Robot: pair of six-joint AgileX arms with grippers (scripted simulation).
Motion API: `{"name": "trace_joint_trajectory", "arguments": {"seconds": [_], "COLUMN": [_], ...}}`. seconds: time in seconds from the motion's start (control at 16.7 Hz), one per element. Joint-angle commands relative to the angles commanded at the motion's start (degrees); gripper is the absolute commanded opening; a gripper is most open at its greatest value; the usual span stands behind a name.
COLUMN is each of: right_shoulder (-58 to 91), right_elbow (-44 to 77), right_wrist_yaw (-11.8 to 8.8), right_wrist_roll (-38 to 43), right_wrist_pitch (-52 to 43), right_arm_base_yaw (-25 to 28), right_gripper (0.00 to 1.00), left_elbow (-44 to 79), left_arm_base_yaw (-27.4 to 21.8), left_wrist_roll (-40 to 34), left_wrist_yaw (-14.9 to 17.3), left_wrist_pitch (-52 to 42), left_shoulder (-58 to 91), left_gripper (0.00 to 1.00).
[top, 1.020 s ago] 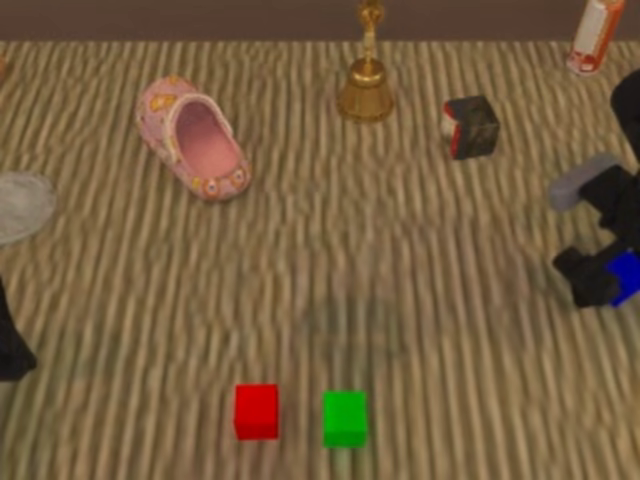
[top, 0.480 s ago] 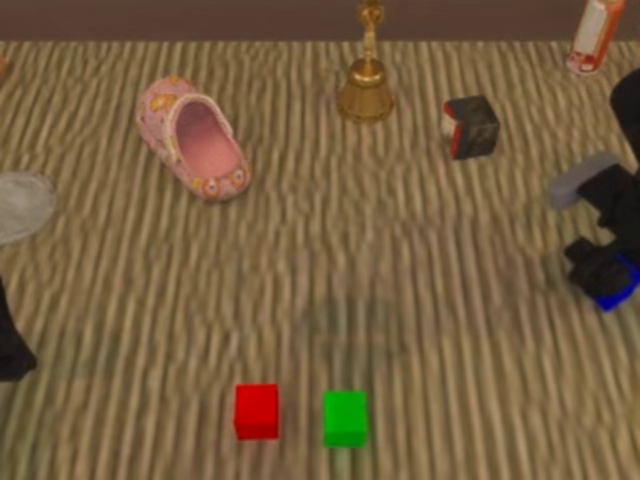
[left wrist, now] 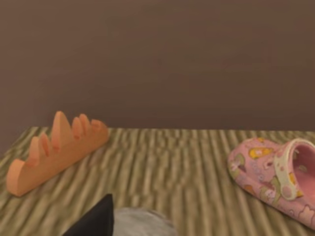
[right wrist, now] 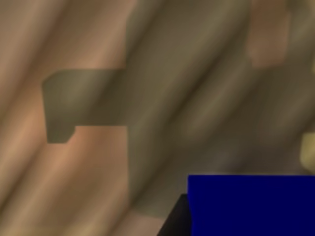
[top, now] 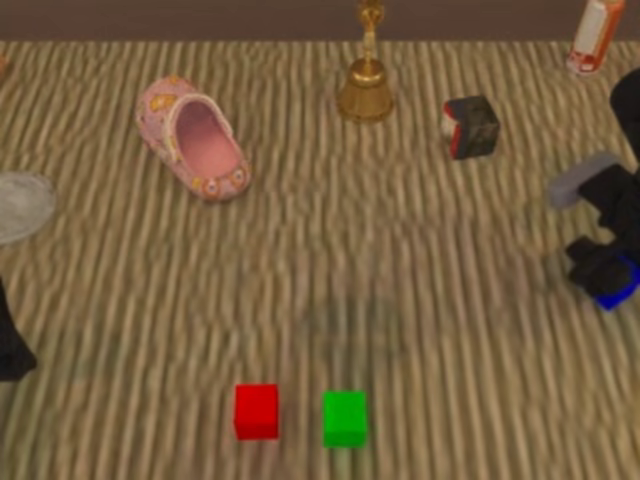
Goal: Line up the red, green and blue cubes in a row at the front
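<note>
Since a second ago the right tool's near finger has shifted a little to the right at the blue cube (top: 618, 283), leaving much of it in view; in the last half second nothing has changed. The tool sits at the 3 o'clock edge of the bench (top: 400, 250). From the top I cannot tell if the fingers are tight on the cube. The right wrist view shows the blue cube (right wrist: 251, 205) big and close, with a dark finger (right wrist: 174, 219) touching its side.

The red cube (top: 256, 411) and the green cube (top: 345, 418) sit near each other at 6 o'clock, with a small gap between. There is open bench to the right of the green cube.

The left arm (top: 12, 345) is parked at the 9 o'clock edge. Its wrist view alone shows an orange spiky block (left wrist: 54, 150) beside the pink shoe (left wrist: 275, 182).

A gold bell (top: 366, 90) stands at 12 o'clock, and a black box (top: 472, 127) at 1 o'clock. The bench has a stripy woven cover.
</note>
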Motion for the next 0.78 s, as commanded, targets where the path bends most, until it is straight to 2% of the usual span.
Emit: {"name": "trace_joint_trajectory", "arguments": {"seconds": [0.42, 0.78], "right_shoulder": [-5.0, -5.6], "right_elbow": [7.4, 8.2], "right_wrist_yaw": [0.0, 0.0], "right_wrist_roll": [-0.2, 0.0], "right_wrist_pitch": [-12.9, -14.0], "right_arm_base_yaw": [0.4, 0.3], "right_gripper": [0.00, 0.00], "left_elbow": [0.0, 0.0], "left_arm_base_yaw": [0.0, 0.0], "left_wrist_roll": [0.0, 0.0], "left_wrist_yaw": [0.0, 0.0], "left_wrist_pitch": [0.0, 0.0], "left_shoulder": [0.0, 0.0], "left_gripper": [1.00, 1.00]}}
